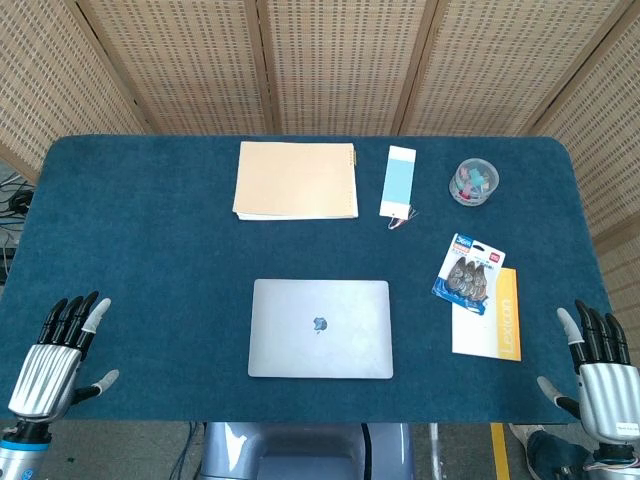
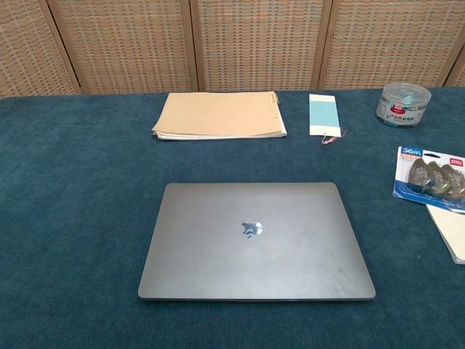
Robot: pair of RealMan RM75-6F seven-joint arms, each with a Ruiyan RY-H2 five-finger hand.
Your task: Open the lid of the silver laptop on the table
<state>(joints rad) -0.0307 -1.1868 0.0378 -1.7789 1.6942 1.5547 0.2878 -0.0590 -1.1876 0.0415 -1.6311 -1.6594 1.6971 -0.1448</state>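
Observation:
The silver laptop point(image 1: 320, 328) point(image 2: 254, 240) lies flat with its lid down in the near middle of the blue table point(image 1: 140, 260). A logo shows on the lid. My left hand point(image 1: 55, 360) is held above the near left corner of the table, fingers straight and apart, holding nothing. At the near right corner my right hand point(image 1: 600, 370) is held the same way, empty. Both hands are well clear of the laptop, one on each side. The chest view shows the laptop but neither hand.
A tan notebook point(image 1: 296, 180) lies at the back centre, a light blue pad point(image 1: 399, 182) to its right, and a clear round tub point(image 1: 474, 181) beyond that. A blister pack point(image 1: 468, 272) overlaps a yellow booklet point(image 1: 490, 318) right of the laptop. Wicker screens stand behind.

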